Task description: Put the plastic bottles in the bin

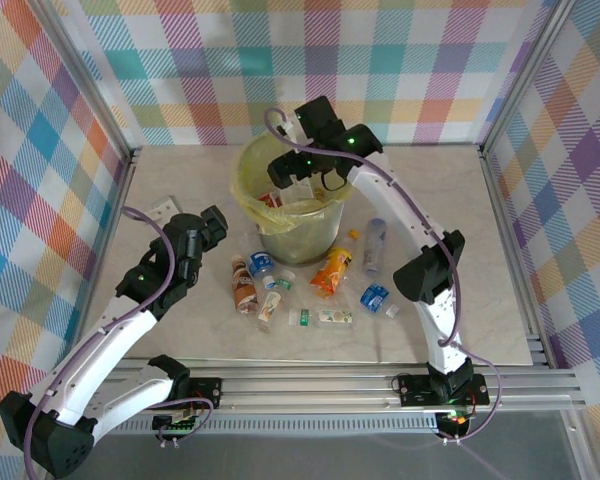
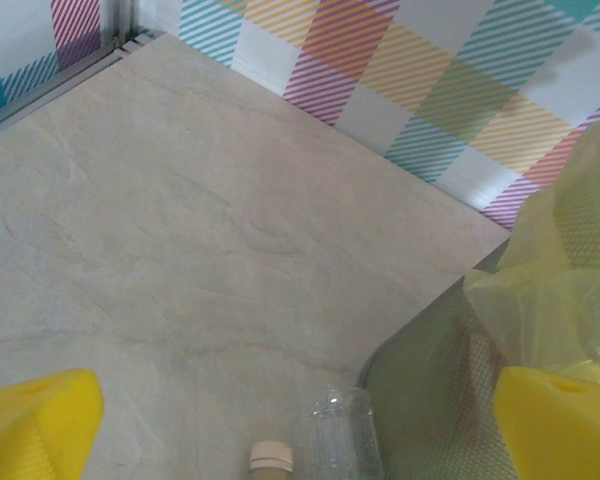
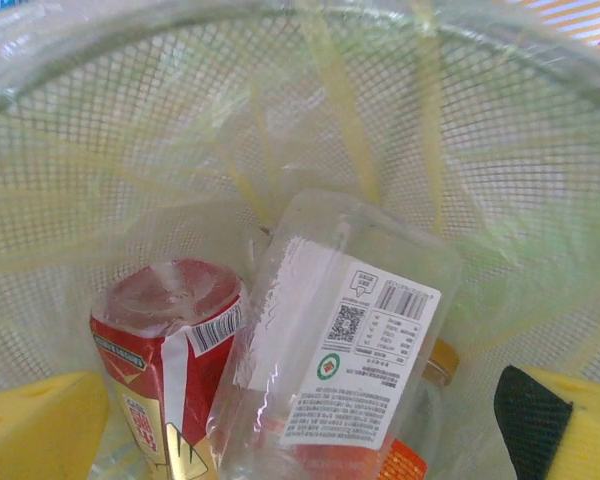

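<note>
**Plastic bottles, in bin.** At least three pieces lay inside the bin [image 1: 302, 243], which stood at the far centre of the table [image 1: 485, 250].
- Clear bottle [image 3: 320, 300]: white printed label with a barcode and a square code, lying tilted.
- Red-labelled bottle [image 3: 165, 345]: barcode strip on its side, touching the clear one on the left.

These two rested against the mesh wall, inside the yellow-green liner bag [image 1: 242, 190].

**Plastic bottles, on table.** A loose scatter lay just near of the bin.
- Brown bottle [image 1: 243, 285] and blue-labelled bottle [image 1: 260, 264], to the left.
- Pale clear bottle [image 1: 272, 303], beside those two.
- Orange bottle [image 1: 332, 272], at centre.
- Flat bottle [image 1: 322, 317], lying crosswise, nearest the arms.
- Crushed blue bottle [image 1: 374, 296] and tall clear bottle [image 1: 374, 245], to the right.

**Right gripper** [image 3: 305, 440]. It hung over the bin's mouth, directly above the binned bottles. The jaws were spread wide and the yellow pads [image 3: 40, 430] stood well clear of the clear bottle on either side. Nothing was gripped.

**Left gripper** [image 2: 298, 425]. It was well above the table, just left of the bin. The jaws were fully spread and held nothing. A ribbed clear bottle end [image 2: 340, 435] and a beige cap [image 2: 271, 457] lay on the table below, between the pads and touching neither. The bin's wall was just beside the right-hand pad.
</note>
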Controlling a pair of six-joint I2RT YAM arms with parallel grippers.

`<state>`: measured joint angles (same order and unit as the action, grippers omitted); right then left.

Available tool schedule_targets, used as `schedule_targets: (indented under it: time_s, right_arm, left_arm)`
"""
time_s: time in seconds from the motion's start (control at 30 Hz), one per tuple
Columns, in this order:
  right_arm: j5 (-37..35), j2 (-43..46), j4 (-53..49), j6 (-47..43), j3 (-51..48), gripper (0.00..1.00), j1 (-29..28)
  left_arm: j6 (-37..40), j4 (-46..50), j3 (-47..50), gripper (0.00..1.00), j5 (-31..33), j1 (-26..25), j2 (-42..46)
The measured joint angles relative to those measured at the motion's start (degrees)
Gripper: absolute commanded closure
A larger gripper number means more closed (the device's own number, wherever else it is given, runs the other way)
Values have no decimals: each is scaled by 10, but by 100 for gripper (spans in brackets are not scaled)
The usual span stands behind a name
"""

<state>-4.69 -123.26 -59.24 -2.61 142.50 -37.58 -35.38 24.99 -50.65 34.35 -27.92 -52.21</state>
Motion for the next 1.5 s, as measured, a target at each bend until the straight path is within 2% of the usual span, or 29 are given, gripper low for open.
schedule_targets:
  time_s: [0.23,0.4,0.63,0.87,1.03,1.27,1.5]
  right_arm:
    - [-39,72,-6,40,-3,0,0]
    - [-87,165,-2,71,-60,0,0]
    - [-159,298,13,120,-222,0,12]
    - [-172,427,45,188,-452,0,85]
    - [-171,502,69,225,-571,0,127]
    - [-169,545,100,265,-695,0,148]
    - [-181,568,122,300,-773,0,151]
  left_arm:
    - [-16,19,39,0,-9,4,19]
    - [-24,26,68,0,-40,7,32]
    - [-26,23,100,0,-110,8,30]
    - [-28,18,130,0,-184,8,3]
    - [-28,14,142,0,-216,8,-15]
    - [-28,-10,155,0,-255,8,-61]
    - [-28,-25,159,2,-279,9,-106]
